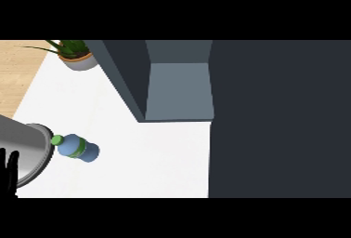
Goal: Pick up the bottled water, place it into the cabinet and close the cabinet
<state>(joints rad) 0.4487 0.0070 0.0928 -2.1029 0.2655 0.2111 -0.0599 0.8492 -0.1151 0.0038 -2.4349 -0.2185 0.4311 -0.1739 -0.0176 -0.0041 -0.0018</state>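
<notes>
Blue bottled water (78, 148) stands right of the left hand (9, 169), apart.

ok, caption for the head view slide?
Bottled water standing on white counter, cabinet open, left robot hand at the edge.

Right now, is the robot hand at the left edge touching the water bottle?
Apart. The head view shows the left robot hand at the picture's left edge, with a grey metal pot between it and the water bottle on the white counter.
</notes>
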